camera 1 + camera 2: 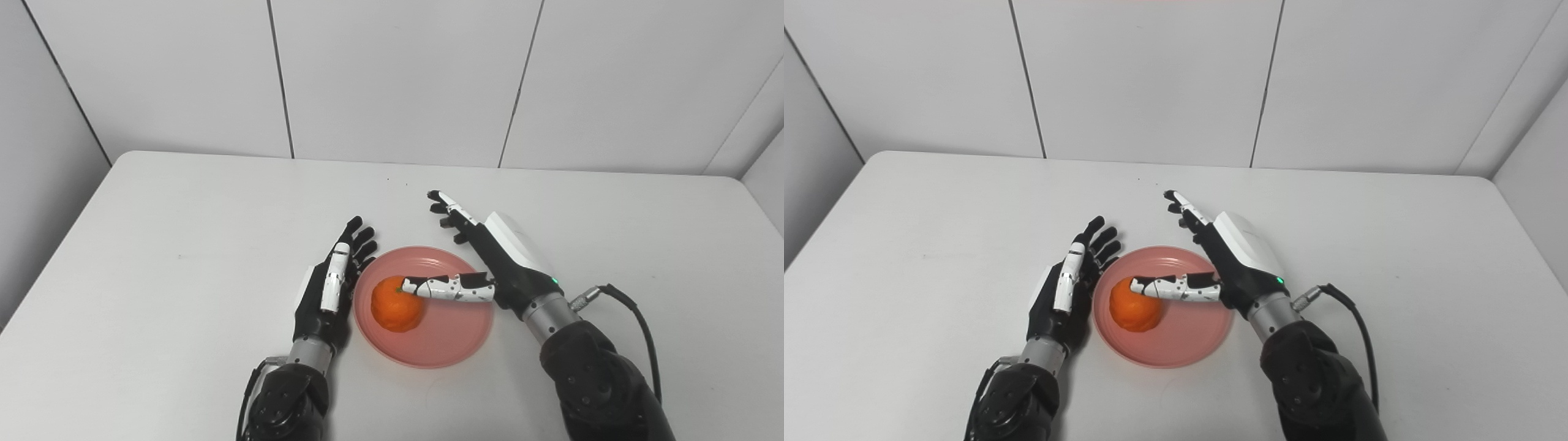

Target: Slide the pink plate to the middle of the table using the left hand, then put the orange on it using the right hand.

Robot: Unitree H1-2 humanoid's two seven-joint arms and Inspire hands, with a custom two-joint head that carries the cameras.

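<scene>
Orange (397, 304) resting on pink plate (450, 343) near table (153, 245) middle — left hand (331, 288) spread, empty, beside rim; right hand (490, 257) spread, thumb above fruit. Risk: withdrawing thumb nudging orange — rolling off plate.

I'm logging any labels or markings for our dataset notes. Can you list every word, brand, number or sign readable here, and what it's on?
None: no readable text in either view.
pink plate: plain, no print.
orange: no sticker visible.
left hand and right hand: black and white shells with no legible lettering; the right wrist shows only a small green light, not a sign.
table and wall panels: blank.
</scene>
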